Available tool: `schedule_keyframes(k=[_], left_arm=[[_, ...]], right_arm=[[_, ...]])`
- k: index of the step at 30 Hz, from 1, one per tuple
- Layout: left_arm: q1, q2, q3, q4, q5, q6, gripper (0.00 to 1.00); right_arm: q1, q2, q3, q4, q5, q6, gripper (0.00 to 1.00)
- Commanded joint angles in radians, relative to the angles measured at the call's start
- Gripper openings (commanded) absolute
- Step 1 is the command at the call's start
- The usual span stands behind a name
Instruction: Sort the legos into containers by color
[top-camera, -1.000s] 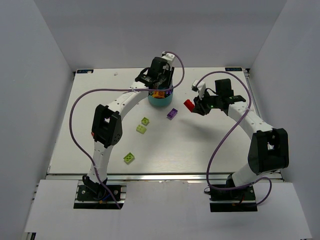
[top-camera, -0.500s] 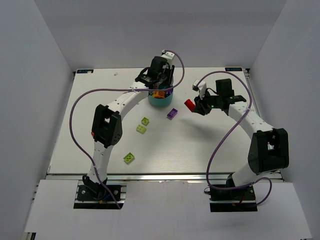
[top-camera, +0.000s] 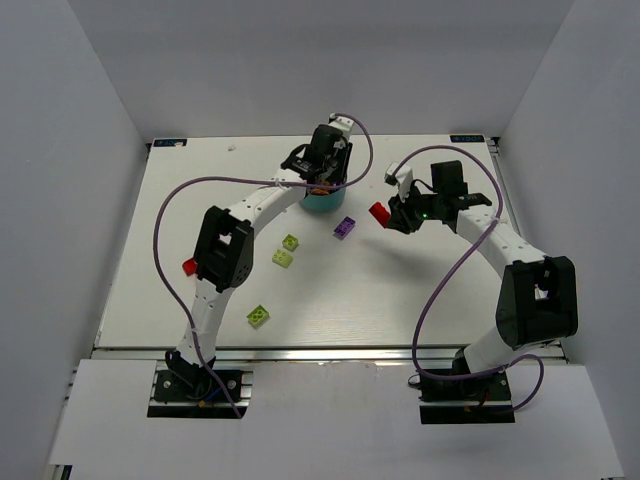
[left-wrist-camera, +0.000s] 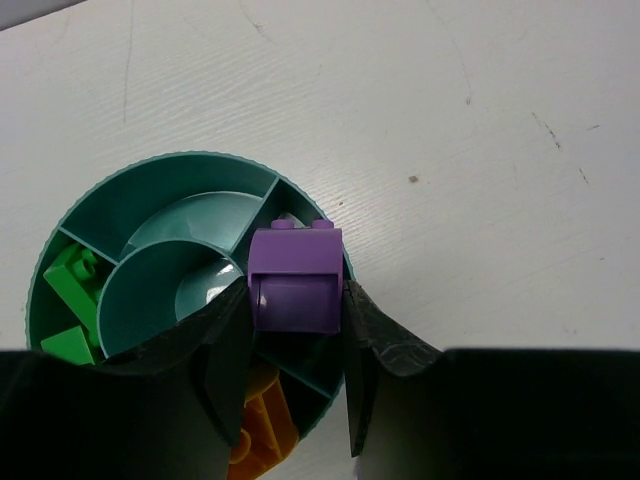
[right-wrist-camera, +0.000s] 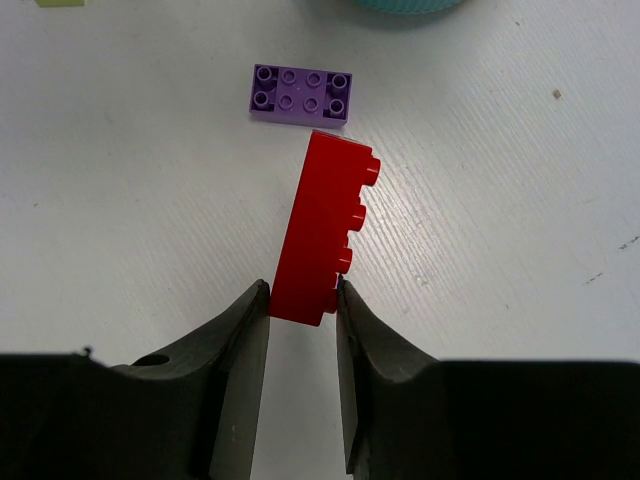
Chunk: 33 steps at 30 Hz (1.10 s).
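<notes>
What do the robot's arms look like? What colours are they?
The left arm and right arm are white tubes with chunky black joints. A thin purple cable loops along each one. Their fingers are black, flat and tapered.

The left gripper (top-camera: 321, 178) is hanging over the teal bowl (top-camera: 322, 203), blocking access from above. A lavender brick (top-camera: 345, 227) is lying between bowl and right gripper (top-camera: 388, 215). The table (top-camera: 400, 290) is lying open at its near-right part.
</notes>
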Motion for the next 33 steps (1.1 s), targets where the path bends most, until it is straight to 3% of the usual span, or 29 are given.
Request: schedule_keyframes(k=[1, 5, 13, 16, 21, 25, 30, 33], left_arm=[[-0.008, -0.023, -0.001, 0.002, -0.045, -0.008, 0.00], [-0.016, -0.025, -0.007, 0.005, -0.081, -0.007, 0.02], [-0.028, -0.078, -0.050, 0.013, -0.090, -0.025, 0.59], [-0.033, -0.124, -0.062, 0.021, -0.094, -0.033, 0.65], [-0.036, -0.212, -0.101, 0.024, -0.130, -0.043, 0.65], [-0.036, -0.328, -0.197, 0.033, -0.202, -0.074, 0.60], [-0.030, -0.567, -0.432, 0.083, -0.245, -0.149, 0.43], [-0.005, -0.716, -0.591, 0.080, -0.240, -0.227, 0.41]], right_arm=[[-0.007, -0.028, 0.000, 0.024, -0.006, 0.002, 0.00], [-0.007, -0.028, -0.005, 0.022, -0.006, 0.002, 0.00], [-0.007, -0.031, -0.008, 0.024, -0.009, 0.002, 0.00], [-0.007, -0.029, -0.005, 0.025, -0.010, 0.005, 0.00], [-0.007, -0.022, 0.012, 0.033, -0.015, 0.020, 0.00], [-0.007, 0.003, 0.055, 0.060, -0.016, 0.062, 0.00], [-0.007, 0.112, 0.191, 0.035, -0.035, 0.093, 0.00], [-0.007, 0.173, 0.294, 0.015, -0.047, 0.119, 0.00]])
